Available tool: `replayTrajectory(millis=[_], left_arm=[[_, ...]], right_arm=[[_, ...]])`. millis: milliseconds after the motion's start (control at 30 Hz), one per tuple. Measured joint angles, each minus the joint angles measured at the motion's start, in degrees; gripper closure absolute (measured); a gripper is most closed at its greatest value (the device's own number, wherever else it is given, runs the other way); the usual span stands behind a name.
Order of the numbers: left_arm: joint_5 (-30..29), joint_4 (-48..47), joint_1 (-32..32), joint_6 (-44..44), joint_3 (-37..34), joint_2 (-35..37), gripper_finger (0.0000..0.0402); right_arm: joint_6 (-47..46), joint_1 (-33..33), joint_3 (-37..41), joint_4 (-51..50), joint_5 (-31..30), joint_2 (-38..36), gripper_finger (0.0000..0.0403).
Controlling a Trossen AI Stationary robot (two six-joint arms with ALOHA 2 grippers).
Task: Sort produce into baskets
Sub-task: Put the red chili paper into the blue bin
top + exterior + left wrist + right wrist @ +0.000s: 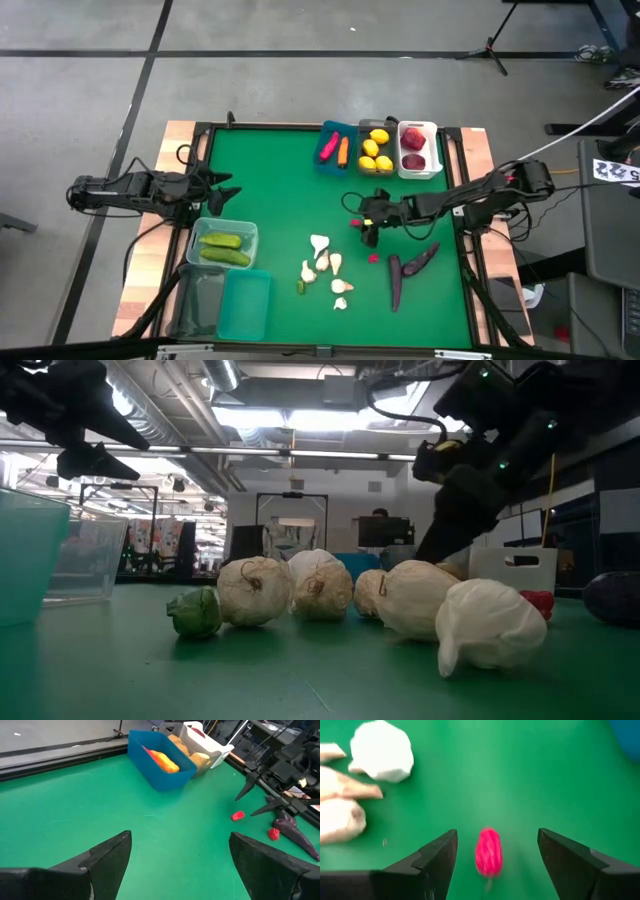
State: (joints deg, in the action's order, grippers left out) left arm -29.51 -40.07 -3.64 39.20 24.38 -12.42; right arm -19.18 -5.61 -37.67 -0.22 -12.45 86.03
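Right end effector: over the middle-right of the worktop, fingers spread and holding nothing; in its wrist view a small red piece lies on the green surface between the open fingers, not yet gripped.
Left end effector: waiting at the left edge of the worktop, fingers wide apart, nothing held.
Already sorted, far side: blue basket holds a pink pepper and an orange carrot; the clear basket beside it holds yellow lemons; the white basket holds red apples.
Already sorted, left side: pale clear basket holds two green cucumbers.
Baskets without visible produce: teal basket and dark clear basket at the near left.
Still loose: white garlic pieces clustered near the middle, a small green piece beside them, two dark purple eggplants at the near right, another small red piece close to the eggplants.
Progress judgement: roughly half done; garlic and eggplants likely belong in the two remaining baskets, and the red piece under the right end effector looks like the item in hand.
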Motion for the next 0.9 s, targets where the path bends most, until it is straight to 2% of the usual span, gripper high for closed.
replayTrajectory(millis=[367,533,667,900], left_arm=[[-0.9,-0.1,0.0,0.1,0.0,0.0,0.0073],[-0.9,-0.1,0.0,0.1,0.0,-0.1,0.0073],[-0.9,-0.1,0.0,0.3,0.0,0.0,0.0073],[-0.8,-0.1,0.0,0.3,0.0,0.0,0.0073]], right_arm=[[0.1,-0.1,0.0,4.4,-0.4,8.2,0.0130],[-0.1,-0.1,-0.1,5.2,-0.5,9.0,0.0142],[-0.1,-0.1,-0.1,5.1,-0.5,8.7,0.0192],[-0.2,-0.1,-0.1,4.8,-0.5,8.7,0.0312]])
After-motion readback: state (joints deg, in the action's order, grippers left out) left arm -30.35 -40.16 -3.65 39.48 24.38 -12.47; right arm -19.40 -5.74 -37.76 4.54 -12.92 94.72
